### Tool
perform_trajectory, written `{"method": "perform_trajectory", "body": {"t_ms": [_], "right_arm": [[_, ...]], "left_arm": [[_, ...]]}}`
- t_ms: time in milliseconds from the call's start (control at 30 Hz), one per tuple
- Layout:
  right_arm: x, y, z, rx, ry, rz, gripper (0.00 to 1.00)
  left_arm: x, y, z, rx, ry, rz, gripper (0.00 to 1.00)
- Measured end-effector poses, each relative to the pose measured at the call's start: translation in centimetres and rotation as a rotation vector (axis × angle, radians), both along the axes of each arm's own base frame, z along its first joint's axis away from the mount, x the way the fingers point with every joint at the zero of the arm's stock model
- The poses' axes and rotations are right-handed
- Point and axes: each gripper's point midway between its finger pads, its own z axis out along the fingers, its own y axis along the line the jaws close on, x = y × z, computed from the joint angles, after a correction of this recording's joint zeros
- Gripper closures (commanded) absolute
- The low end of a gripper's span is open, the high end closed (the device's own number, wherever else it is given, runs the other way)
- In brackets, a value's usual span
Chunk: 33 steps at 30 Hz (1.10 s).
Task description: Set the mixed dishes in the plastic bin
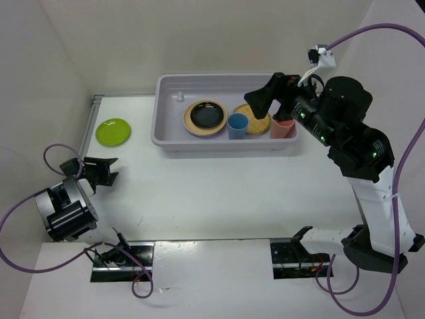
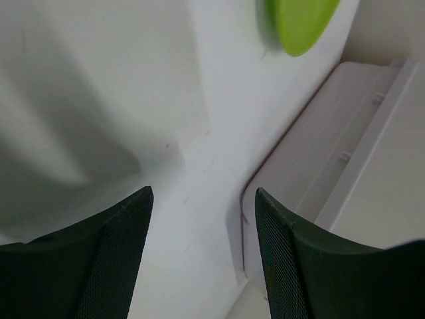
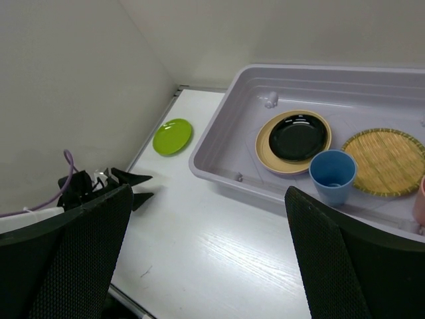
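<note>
Most of the dishes sit in the bin [image 1: 199, 143] now: a black plate [image 3: 297, 136] on top of a yellow plate [image 3: 265, 156], a blue cup [image 1: 238, 125], a woven plate [image 3: 385, 161] and a pink cup [image 1: 282, 128]. The right hand [image 1: 257, 105] hangs over them, wide open and holding nothing. Only the green plate [image 1: 113, 131] lies out on the table [image 1: 199, 193], a little ahead of the left hand [image 1: 114, 169], which is open and empty too. I think that plate is the last job.
</note>
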Motion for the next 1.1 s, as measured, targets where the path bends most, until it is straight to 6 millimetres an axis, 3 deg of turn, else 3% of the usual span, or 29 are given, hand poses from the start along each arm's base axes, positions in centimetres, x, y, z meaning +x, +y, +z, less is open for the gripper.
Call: {"method": "perform_trajectory", "body": {"t_ms": [367,567,1100], "right_arm": [[0.5,0.4,0.1,0.003,-0.004,0.005,0.00],[0.9,0.8,-0.3,-0.005,0.007,0.005,0.00],[1.4,1.2,-0.1,-0.005,0.007,0.010,0.00]], "left_arm": [[1.7,3.6,1.3,0.134,-0.070,0.127,0.31],[2.5,4.8,-0.5,0.118,-0.033,0.177,0.32],[9.3,5.8,-0.5,0.088,-0.158,0.092,0.36]]}}
